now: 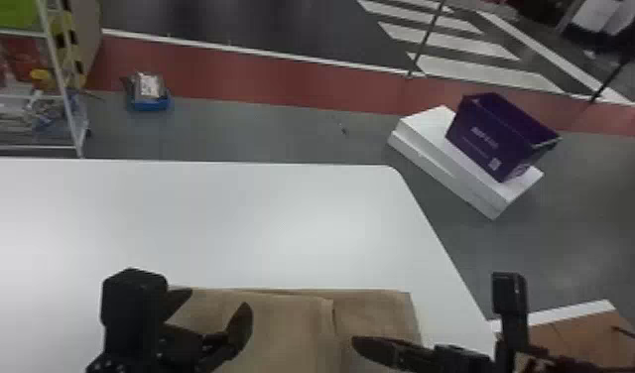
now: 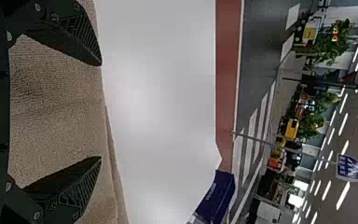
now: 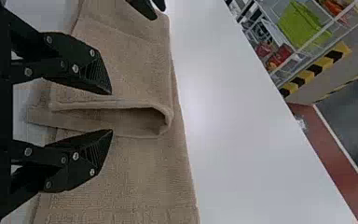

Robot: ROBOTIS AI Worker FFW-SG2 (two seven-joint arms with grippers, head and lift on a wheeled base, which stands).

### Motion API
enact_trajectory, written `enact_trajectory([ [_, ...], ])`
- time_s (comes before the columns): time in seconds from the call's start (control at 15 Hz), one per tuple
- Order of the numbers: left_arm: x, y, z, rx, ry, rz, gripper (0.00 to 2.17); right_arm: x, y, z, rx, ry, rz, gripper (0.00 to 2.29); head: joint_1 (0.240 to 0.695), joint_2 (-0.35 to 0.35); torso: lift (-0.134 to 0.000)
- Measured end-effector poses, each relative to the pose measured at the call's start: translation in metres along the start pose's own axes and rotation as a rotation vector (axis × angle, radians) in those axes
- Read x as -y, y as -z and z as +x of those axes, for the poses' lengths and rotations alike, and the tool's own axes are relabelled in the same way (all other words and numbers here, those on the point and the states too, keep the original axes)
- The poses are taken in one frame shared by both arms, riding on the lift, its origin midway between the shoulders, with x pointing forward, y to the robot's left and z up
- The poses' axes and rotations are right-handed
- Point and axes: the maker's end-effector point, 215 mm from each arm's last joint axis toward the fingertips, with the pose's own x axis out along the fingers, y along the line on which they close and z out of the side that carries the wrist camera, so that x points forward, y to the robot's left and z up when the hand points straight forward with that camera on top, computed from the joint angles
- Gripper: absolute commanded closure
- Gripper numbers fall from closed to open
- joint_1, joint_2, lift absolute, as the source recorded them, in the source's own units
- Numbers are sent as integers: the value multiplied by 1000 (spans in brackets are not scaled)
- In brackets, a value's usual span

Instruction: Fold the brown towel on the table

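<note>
The left hand (image 1: pixel 216 303) stands wide open and the right hand (image 1: pixel 381 348) partly open, gripping nothing, above the brown towel (image 1: pixel 291 330). It lies partly folded on the near part of the white surface (image 1: pixel 207 223), an open fold showing beneath the right hand. Beyond, a purple bin (image 1: pixel 495 134) sits on white boxes (image 1: pixel 430 130); crosswalk stripes (image 1: pixel 480 69) lie farther back.
</note>
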Motion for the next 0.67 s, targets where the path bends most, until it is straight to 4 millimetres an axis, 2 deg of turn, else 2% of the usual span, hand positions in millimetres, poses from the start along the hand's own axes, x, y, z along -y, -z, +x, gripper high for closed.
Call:
enact_trajectory([
  [0.2, 1, 0, 3, 0, 4, 1, 198, 6, -24, -11, 51, 56, -16, 93, 695, -350, -124],
  [0.4, 1, 0, 5, -2, 6, 1, 198, 13, -39, -6, 77, 81, -7, 130, 695, -350, -124],
  [0.53, 0, 2, 5, -4, 2, 2, 198, 18, -38, 2, 70, 77, 16, 147, 695, -350, -124],
  [0.67, -2, 2, 5, -3, -1, 3, 198, 23, -29, 11, 46, 69, 47, 184, 695, -350, -124],
])
